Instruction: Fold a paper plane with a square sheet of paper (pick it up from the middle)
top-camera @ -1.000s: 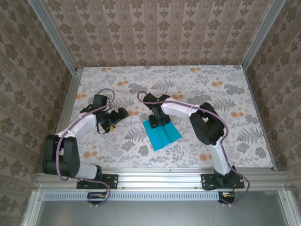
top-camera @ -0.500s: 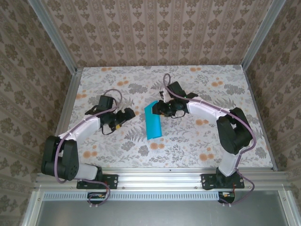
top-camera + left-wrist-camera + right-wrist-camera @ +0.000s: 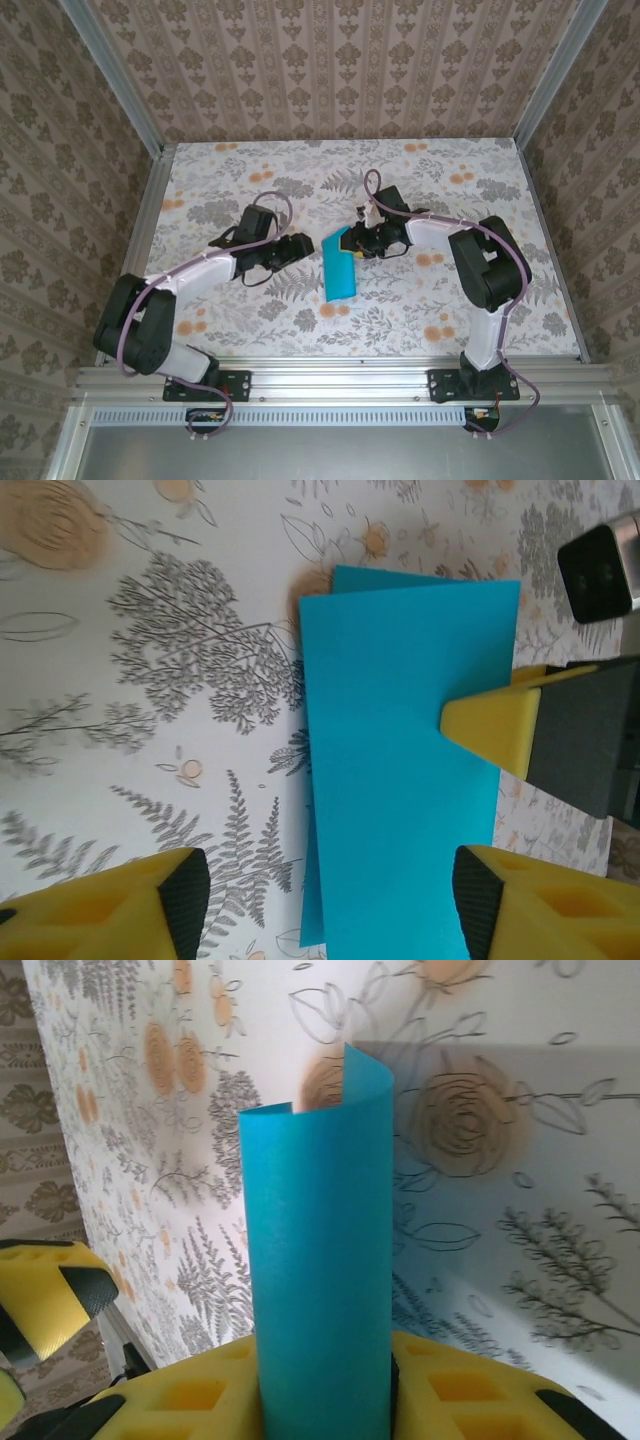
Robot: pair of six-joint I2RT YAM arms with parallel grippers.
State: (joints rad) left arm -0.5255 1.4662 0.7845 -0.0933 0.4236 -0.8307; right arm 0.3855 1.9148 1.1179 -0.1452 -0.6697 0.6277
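The square sheet of paper point(image 3: 339, 266) is teal-blue and bent over on itself into a narrow doubled strip, held up off the floral table point(image 3: 450, 290). My right gripper point(image 3: 358, 240) is shut on its middle; in the right wrist view the sheet point(image 3: 318, 1250) rises between the yellow jaws of that gripper point(image 3: 325, 1405). My left gripper point(image 3: 294, 247) stands open just left of the sheet. In the left wrist view the sheet point(image 3: 400, 770) lies ahead of the left gripper point(image 3: 330, 895), between its spread pads without touching either. The right gripper's yellow fingertip point(image 3: 488, 718) presses the sheet's right side. No paper plane is in view.
Patterned walls and aluminium posts close in the table on three sides. A metal rail point(image 3: 330, 372) with both arm bases runs along the near edge. The left gripper's yellow finger point(image 3: 48, 1295) shows at the left of the right wrist view.
The right gripper has lifted the sheet by its middle, so it has gone from flat to doubled over. The left gripper has moved right toward it, and its jaws have narrowed.
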